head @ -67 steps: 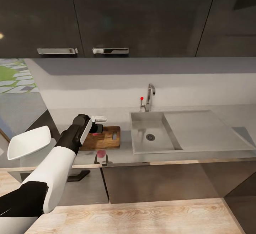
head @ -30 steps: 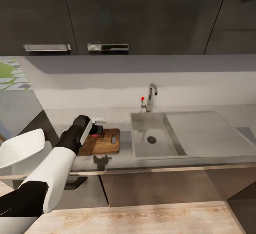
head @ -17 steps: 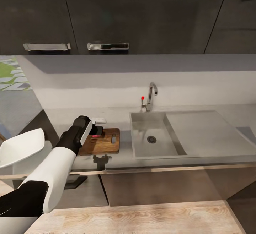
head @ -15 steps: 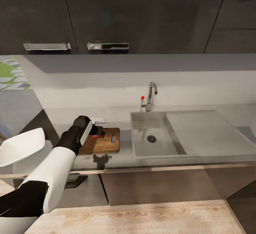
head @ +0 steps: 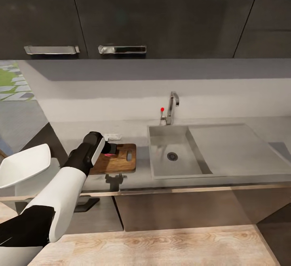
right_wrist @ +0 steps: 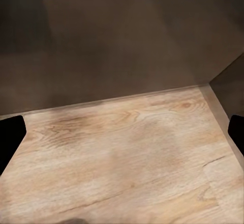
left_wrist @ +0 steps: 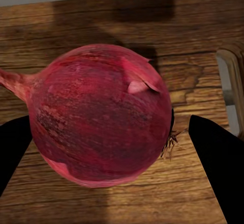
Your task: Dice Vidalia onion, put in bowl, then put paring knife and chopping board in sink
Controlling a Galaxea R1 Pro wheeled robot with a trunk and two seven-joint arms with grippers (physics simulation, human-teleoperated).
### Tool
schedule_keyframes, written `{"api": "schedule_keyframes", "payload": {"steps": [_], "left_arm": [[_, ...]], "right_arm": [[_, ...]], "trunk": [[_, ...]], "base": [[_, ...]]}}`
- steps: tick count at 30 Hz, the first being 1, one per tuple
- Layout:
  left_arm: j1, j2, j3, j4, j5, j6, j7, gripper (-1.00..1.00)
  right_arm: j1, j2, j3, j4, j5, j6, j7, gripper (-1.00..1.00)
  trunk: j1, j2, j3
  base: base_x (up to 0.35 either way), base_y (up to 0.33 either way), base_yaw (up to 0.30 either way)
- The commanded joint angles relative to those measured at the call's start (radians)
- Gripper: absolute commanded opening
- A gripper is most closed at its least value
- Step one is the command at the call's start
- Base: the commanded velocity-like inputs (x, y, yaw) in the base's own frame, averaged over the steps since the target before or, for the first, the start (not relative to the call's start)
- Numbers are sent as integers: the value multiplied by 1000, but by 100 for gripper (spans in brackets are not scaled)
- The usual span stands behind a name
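Note:
The dark red Vidalia onion [left_wrist: 99, 114] sits between my left gripper's [left_wrist: 109, 158] black fingers [left_wrist: 12, 147], which are shut on it just over the wooden chopping board [left_wrist: 76, 30]. In the head view this gripper [head: 109, 149] hangs over the left part of the board [head: 121, 163], left of the steel sink [head: 182, 167]. The white bowl [head: 24, 169] stands at the far left on the countertop [head: 133, 133]. My right gripper [right_wrist: 122, 132] is open above the wooden floor. The paring knife is hidden or out of view.
A chrome tap [head: 171, 110] with a red knob [head: 162, 109] stands behind the basin, and the drainboard [head: 230, 149] lies to its right. A small white object [head: 113, 137] lies behind the board. Dark wall cabinets [head: 161, 15] hang above.
The whole picture has shifted a little, so the camera moved. My left gripper keeps the onion over the same part of the board.

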Motion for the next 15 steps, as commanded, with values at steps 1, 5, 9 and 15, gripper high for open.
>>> {"api": "schedule_keyframes", "payload": {"steps": [1,5,9,15], "left_arm": [[-1,0,-2,0,3,4,3,-100],[-1,0,-2,15,3,4,3,-100],[-1,0,-2,23,2,4,3,-100],[-1,0,-2,25,2,4,3,-100]], "right_arm": [[-1,0,-5,0,11,-1,-7,100],[-1,-3,-5,0,11,-1,-6,100],[-1,-6,-5,0,11,-1,-6,100],[-1,-3,-5,0,11,-2,-6,100]], "trunk": [[1,-2,-3],[1,-2,-4],[1,-2,-4],[1,-2,-4]], "base": [[0,0,0],[0,0,0],[0,0,0],[0,0,0]]}}
